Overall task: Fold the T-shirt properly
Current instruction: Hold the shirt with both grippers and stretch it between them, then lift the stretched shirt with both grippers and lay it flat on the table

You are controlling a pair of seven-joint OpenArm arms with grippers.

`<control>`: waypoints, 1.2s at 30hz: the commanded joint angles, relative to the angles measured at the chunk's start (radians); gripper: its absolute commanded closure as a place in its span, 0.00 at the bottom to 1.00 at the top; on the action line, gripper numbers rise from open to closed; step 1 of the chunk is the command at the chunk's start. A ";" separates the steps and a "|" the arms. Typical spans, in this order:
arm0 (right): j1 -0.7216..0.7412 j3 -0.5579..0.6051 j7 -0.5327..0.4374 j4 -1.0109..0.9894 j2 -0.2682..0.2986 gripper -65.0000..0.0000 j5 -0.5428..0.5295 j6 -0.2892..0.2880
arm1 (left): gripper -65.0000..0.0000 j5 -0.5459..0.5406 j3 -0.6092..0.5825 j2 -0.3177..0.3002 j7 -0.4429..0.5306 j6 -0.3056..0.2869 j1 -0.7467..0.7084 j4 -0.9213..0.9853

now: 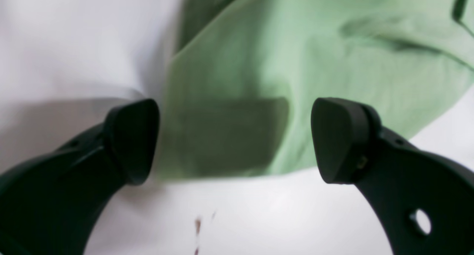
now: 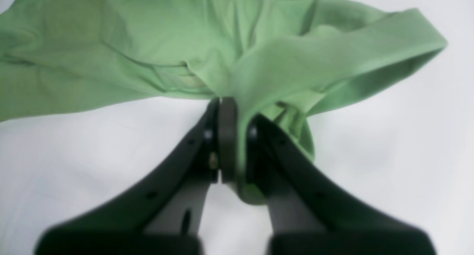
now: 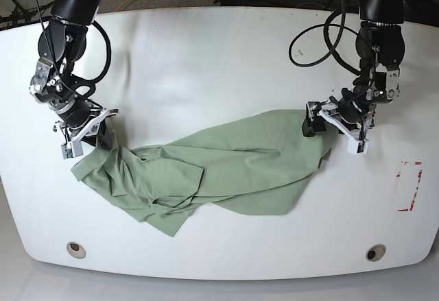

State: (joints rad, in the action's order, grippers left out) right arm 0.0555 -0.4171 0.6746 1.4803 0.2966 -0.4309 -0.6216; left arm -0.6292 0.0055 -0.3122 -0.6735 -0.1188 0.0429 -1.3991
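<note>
The pale green T-shirt (image 3: 226, 171) lies crumpled in a long diagonal heap across the white table (image 3: 206, 61). In the base view my right gripper (image 3: 96, 138) is at the shirt's left end. The right wrist view shows that gripper (image 2: 237, 136) shut on a bunched fold of the T-shirt (image 2: 148, 43), with a band of fabric looping off to the right. My left gripper (image 3: 334, 133) hovers over the shirt's right end. In the left wrist view this gripper (image 1: 235, 140) stands wide open just above a corner of the T-shirt (image 1: 296, 62), with nothing between the pads.
A red rectangle outline (image 3: 410, 186) is marked near the table's right edge. Two round holes (image 3: 77, 249) (image 3: 374, 253) sit near the front edge. Black cables (image 3: 322, 40) hang by the left arm at the back.
</note>
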 commanded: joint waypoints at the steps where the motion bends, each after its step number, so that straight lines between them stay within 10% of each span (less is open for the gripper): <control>1: 0.025 -0.006 -0.028 0.021 0.022 1.00 -0.019 0.003 | 0.05 -0.005 -0.008 -0.018 0.014 -0.002 0.030 0.027; 6: 0.027 -0.006 -0.028 0.023 0.020 1.00 -0.019 0.003 | 0.19 -0.005 -0.088 -0.051 0.016 -0.003 0.050 0.037; 15: 0.027 -0.006 -0.028 0.021 0.020 1.00 -0.026 0.003 | 1.00 -0.005 -0.117 -0.069 0.018 -0.002 0.071 0.037; 24: 0.218 -0.041 0.116 0.023 0.028 1.00 -0.115 0.006 | 1.00 -0.008 -0.008 -0.095 0.007 -0.002 0.070 -0.082; 36: 0.571 0.090 0.162 -0.102 0.109 1.00 -0.115 -0.001 | 1.00 -0.010 0.001 -0.285 -0.004 -0.003 0.194 -0.216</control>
State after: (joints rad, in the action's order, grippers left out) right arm 0.5621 -0.3202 0.8776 1.3746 0.3767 -0.5297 -0.6308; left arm -0.6312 -0.0025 -0.5564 -0.7067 -0.1242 0.2024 -1.5749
